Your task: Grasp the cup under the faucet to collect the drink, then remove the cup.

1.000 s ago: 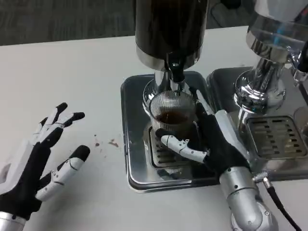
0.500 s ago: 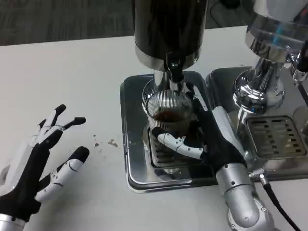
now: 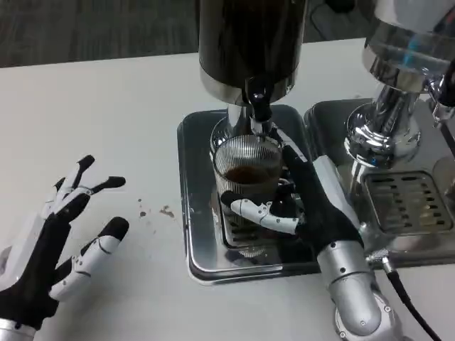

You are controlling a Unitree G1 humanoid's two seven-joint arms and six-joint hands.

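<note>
Ribbed clear glass is what I look for first in the head view: the cup (image 3: 247, 168) stands on the steel drip tray (image 3: 195, 213), directly under the faucet (image 3: 260, 108) of the dark dispenser (image 3: 250, 42), toward the far middle of the surface (image 3: 106, 106). Dark drink sits in it, well below the rim as far as I can judge.

My right hand (image 3: 313, 206) is closing round the cup from its right side, its thumb across the near wall of the glass and the fingers up along the far right side. My left hand (image 3: 53, 234) hangs near the front left corner of the surface, fingers apart, holding nothing, well away from the tray. A few small brown spots (image 3: 156, 212) mark the surface between it and the tray. A second, chrome dispenser (image 3: 398, 78) stands on its own tray to the right.

I judge this as the collecting step, grasp still closing and cup under the spout. Next comes removal: I would keep the cup upright, clear it of the faucet, and draw it toward the front edge without slopping.
</note>
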